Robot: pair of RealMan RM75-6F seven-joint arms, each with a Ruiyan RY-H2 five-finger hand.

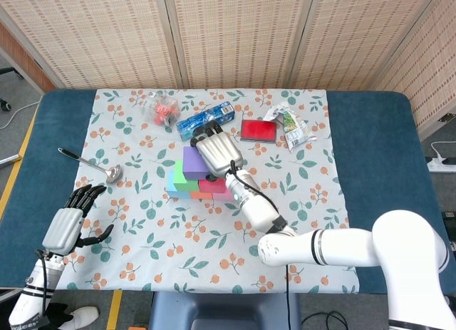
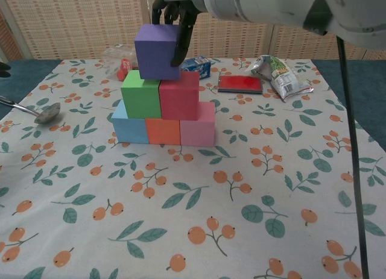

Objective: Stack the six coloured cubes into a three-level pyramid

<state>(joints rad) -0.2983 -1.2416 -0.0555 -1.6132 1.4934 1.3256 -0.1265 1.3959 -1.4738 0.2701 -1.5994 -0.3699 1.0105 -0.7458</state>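
Note:
The purple cube (image 2: 157,52) (image 1: 191,162) is at the top of the stack, over the seam between the green cube (image 2: 140,98) and the red cube (image 2: 179,100). I cannot tell whether it rests on them or hangs just above. Below lie the blue cube (image 2: 128,128), orange cube (image 2: 163,132) and pink cube (image 2: 198,129) in a row. My right hand (image 2: 175,14) (image 1: 217,153) reaches in from the right and grips the purple cube, with fingers down its right face. My left hand (image 1: 68,223) hovers open at the table's near left edge, far from the stack.
A spoon (image 2: 36,113) lies left of the stack. Behind it are a clear bag with something red inside (image 2: 117,57), a blue packet (image 2: 196,65), a flat red case (image 2: 240,83) and a crumpled snack packet (image 2: 278,74). The flowered cloth (image 2: 253,188) covers the table.

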